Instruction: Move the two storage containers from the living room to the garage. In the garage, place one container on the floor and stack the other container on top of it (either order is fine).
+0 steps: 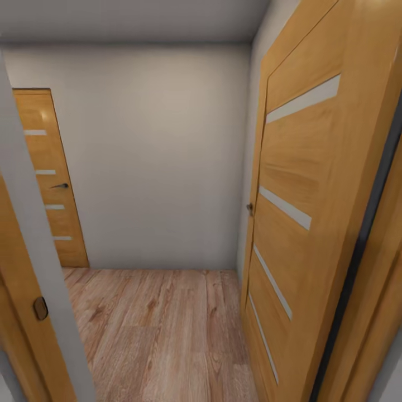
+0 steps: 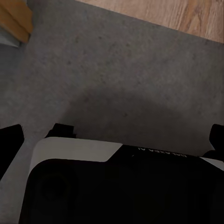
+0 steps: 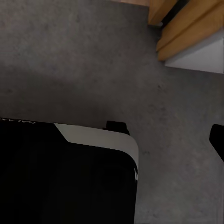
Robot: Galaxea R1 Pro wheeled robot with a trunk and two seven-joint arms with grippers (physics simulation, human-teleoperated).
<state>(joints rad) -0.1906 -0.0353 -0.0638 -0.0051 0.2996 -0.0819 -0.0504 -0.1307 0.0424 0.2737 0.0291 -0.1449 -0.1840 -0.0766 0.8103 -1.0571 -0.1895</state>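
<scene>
The two storage containers are out of view. My left gripper hangs open over the dark grey, speckled concrete floor, its black fingertips at the two edges of the left wrist view with nothing between them. My right gripper also hangs over the concrete floor. One black fingertip shows far out at the side, and the other is lost against the robot's black base. It holds nothing.
Ahead, through a doorway, lies a small hallway with a light wood-plank floor and a pale wall. An open wooden door stands close on the right, a closed one at far left. A wooden door jamb is near on the left.
</scene>
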